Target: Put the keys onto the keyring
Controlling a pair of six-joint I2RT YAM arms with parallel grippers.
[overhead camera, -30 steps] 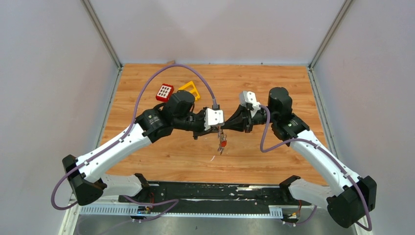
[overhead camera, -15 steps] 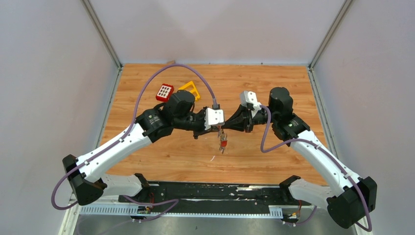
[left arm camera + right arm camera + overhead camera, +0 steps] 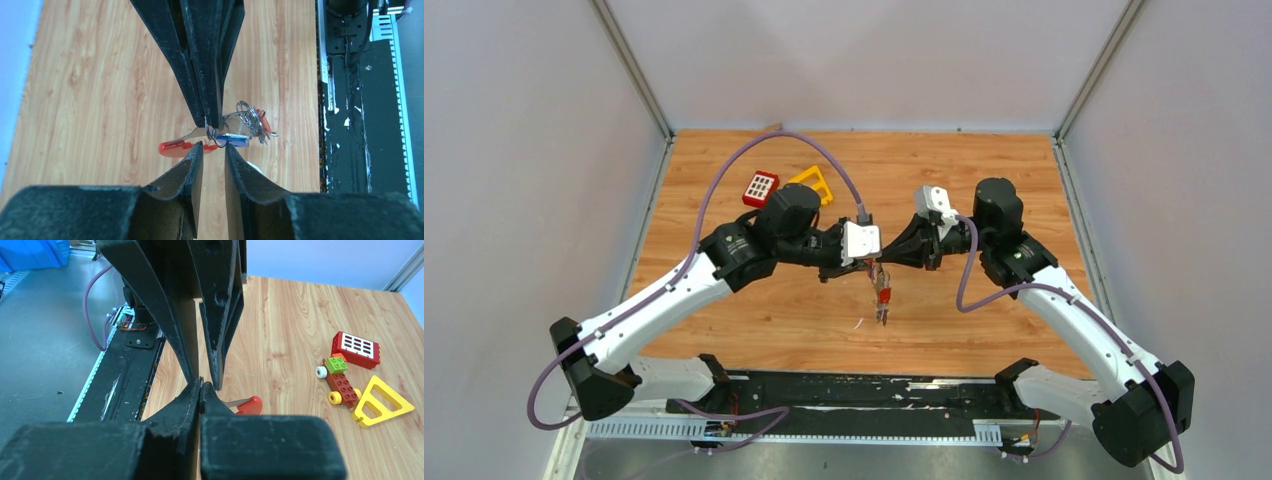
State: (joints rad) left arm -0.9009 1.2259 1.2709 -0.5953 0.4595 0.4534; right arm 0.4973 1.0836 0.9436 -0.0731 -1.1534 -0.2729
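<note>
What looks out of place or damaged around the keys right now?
Nothing damaged or spilled. The keyring with its red-headed key and blue-headed key hangs in mid-air, pinched by the shut right gripper; the left gripper is open beside it. Only a small white fleck lies on the table below.

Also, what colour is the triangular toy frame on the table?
Yellow. The triangular frame shows best in the right wrist view.
</note>
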